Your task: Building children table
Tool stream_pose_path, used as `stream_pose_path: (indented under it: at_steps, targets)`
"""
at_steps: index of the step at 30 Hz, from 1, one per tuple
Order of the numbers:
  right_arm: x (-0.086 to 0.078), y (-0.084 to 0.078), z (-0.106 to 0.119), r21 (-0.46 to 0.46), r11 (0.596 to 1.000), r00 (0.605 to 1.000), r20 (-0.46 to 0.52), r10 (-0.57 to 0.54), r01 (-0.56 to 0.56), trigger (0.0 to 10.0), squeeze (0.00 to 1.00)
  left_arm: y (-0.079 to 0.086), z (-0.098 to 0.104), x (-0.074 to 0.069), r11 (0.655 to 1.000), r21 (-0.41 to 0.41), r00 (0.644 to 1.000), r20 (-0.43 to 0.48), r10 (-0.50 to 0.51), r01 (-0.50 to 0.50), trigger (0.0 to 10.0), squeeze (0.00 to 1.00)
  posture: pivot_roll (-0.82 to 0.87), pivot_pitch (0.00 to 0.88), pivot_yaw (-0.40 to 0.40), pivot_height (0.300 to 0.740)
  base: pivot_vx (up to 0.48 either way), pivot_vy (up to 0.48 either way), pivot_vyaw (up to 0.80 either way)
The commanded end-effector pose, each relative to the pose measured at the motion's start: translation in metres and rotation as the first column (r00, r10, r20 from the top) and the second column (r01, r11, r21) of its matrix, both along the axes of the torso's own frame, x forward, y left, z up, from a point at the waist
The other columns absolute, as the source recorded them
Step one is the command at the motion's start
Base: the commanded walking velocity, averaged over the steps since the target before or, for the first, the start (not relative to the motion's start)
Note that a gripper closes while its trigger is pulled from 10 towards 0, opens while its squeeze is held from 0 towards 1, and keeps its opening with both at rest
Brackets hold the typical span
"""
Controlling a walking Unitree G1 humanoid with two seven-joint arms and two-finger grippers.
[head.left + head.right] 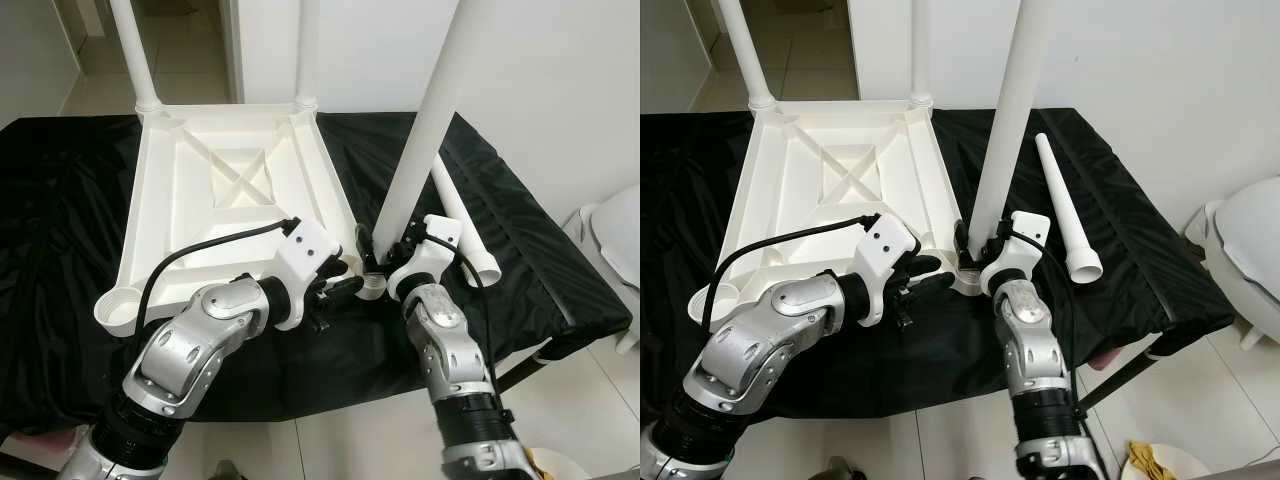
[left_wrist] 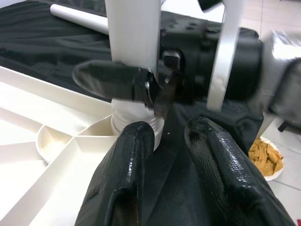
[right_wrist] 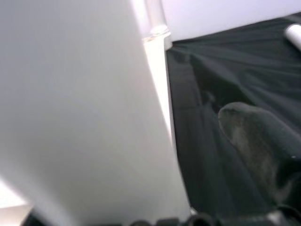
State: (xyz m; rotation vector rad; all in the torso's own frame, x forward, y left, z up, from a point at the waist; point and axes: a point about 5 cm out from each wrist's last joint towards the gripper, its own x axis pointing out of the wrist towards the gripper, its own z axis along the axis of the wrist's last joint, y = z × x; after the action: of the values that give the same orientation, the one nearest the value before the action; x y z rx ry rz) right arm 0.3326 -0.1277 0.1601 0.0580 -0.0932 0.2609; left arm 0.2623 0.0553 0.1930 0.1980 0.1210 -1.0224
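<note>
The white table top (image 1: 230, 180) lies upside down on a black-draped surface. Two legs (image 1: 130, 50) (image 1: 308, 50) stand in its far corners. A third leg (image 1: 425, 130) stands upright at the near right corner, its foot in the socket (image 2: 136, 123). My right gripper (image 1: 385, 262) is open around this leg just above the socket; one finger (image 2: 108, 80) crosses its front. My left gripper (image 1: 345, 288) hovers open beside the same corner, its fingers (image 2: 136, 155) pointing at the socket and holding nothing. A fourth leg (image 1: 1065, 215) lies loose on the cloth to the right.
The near left corner socket (image 1: 118, 308) holds no leg. The black cloth (image 1: 60, 230) hangs over the front edge near my arms. A white rounded object (image 1: 1250, 250) stands at the right, and a plate of yellow bits (image 1: 1155, 462) lies on the tiled floor.
</note>
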Motion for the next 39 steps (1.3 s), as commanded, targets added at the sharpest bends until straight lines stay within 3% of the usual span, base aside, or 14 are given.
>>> stream_pose_path:
  at_steps: [1,2,4,6,8,9,11,16,17,19,20,29,39]
  targets:
    - [0.004,-0.003,-0.001,0.0,0.997,0.997,-0.022,0.081,-0.081,10.0,0.0,-0.003,-0.001,-0.002,0.999,0.007,0.999,-0.001,-0.046,0.046,10.0,0.0,-0.04,0.0,-0.049,0.74,0.0,0.0,0.0]
    - [0.004,-0.003,-0.001,0.0,0.997,0.997,-0.022,0.081,-0.081,10.0,0.0,-0.003,-0.001,-0.002,0.999,0.007,0.999,-0.001,-0.046,0.046,10.0,0.0,-0.04,0.0,-0.049,0.74,0.0,0.0,0.0]
    - [0.007,-0.006,0.0,-0.059,0.981,0.983,-0.025,0.183,-0.184,10.0,0.0,-0.004,0.0,-0.001,0.999,0.007,0.999,0.001,-0.047,0.047,10.0,0.0,-0.04,0.0,-0.052,0.74,0.0,0.0,0.0]
    - [0.007,-0.006,0.0,-0.059,0.981,0.983,-0.025,0.183,-0.184,10.0,0.0,-0.004,0.0,-0.001,0.999,0.007,0.999,0.001,-0.047,0.047,10.0,0.0,-0.04,0.0,-0.052,0.74,0.0,0.0,0.0]
    - [0.009,-0.009,-0.004,-0.121,0.94,0.948,-0.054,0.314,-0.319,10.0,0.0,-0.005,0.001,0.001,0.999,0.006,0.999,0.009,-0.045,0.045,10.0,0.0,-0.04,0.001,-0.052,0.74,0.0,0.0,0.0]
    - [0.009,-0.009,-0.004,-0.121,0.94,0.948,-0.054,0.314,-0.319,10.0,0.0,-0.005,0.001,0.001,0.999,0.006,0.999,0.009,-0.045,0.045,10.0,0.0,-0.04,0.001,-0.052,0.74,0.0,0.0,0.0]
    - [0.01,-0.01,-0.006,-0.163,0.899,0.913,-0.069,0.401,-0.407,10.0,0.0,-0.005,0.004,0.002,0.999,0.001,0.999,0.015,-0.041,0.041,10.0,0.0,-0.03,0.006,-0.045,0.74,0.0,0.0,0.0]
    - [0.014,-0.013,-0.005,-0.176,0.881,0.898,-0.074,0.434,-0.44,10.0,0.0,-0.005,0.005,0.002,0.999,0.002,0.999,0.016,-0.041,0.041,10.0,0.0,-0.03,0.009,-0.043,0.74,0.0,0.0,0.0]
    - [0.016,-0.014,-0.007,-0.182,0.874,0.893,-0.088,0.441,-0.45,8.0,0.0,-0.004,0.004,0.001,0.999,0.005,0.999,0.014,-0.042,0.042,10.0,0.0,-0.03,0.011,-0.043,0.74,0.0,0.0,0.0]
    - [0.016,-0.015,-0.008,-0.184,0.869,0.888,-0.1,0.448,-0.459,8.0,0.0,-0.004,0.004,0.001,0.999,0.007,0.999,0.013,-0.043,0.043,10.0,0.0,-0.02,0.011,-0.044,0.74,0.0,0.0,0.0]
    - [0.018,-0.018,-0.01,-0.183,0.872,0.891,-0.11,0.441,-0.454,0.0,0.0,-0.004,0.004,0.0,0.999,0.009,0.999,0.012,-0.044,0.044,10.0,0.0,-0.02,0.015,-0.045,0.74,0.0,0.0,0.0]
    - [0.015,-0.025,-0.017,-0.164,0.866,0.88,-0.132,0.456,-0.473,0.0,0.0,-0.001,0.002,-0.001,0.999,0.014,0.999,0.001,-0.042,0.042,10.0,0.0,-0.02,0.024,-0.041,0.74,0.0,0.0,0.0]
    - [0.012,-0.027,-0.014,-0.118,0.91,0.917,-0.088,0.39,-0.398,0.0,0.0,-0.003,0.002,-0.001,0.999,0.013,0.999,-0.001,-0.05,0.05,10.0,0.0,-0.04,0.028,-0.038,0.74,0.0,0.0,0.0]
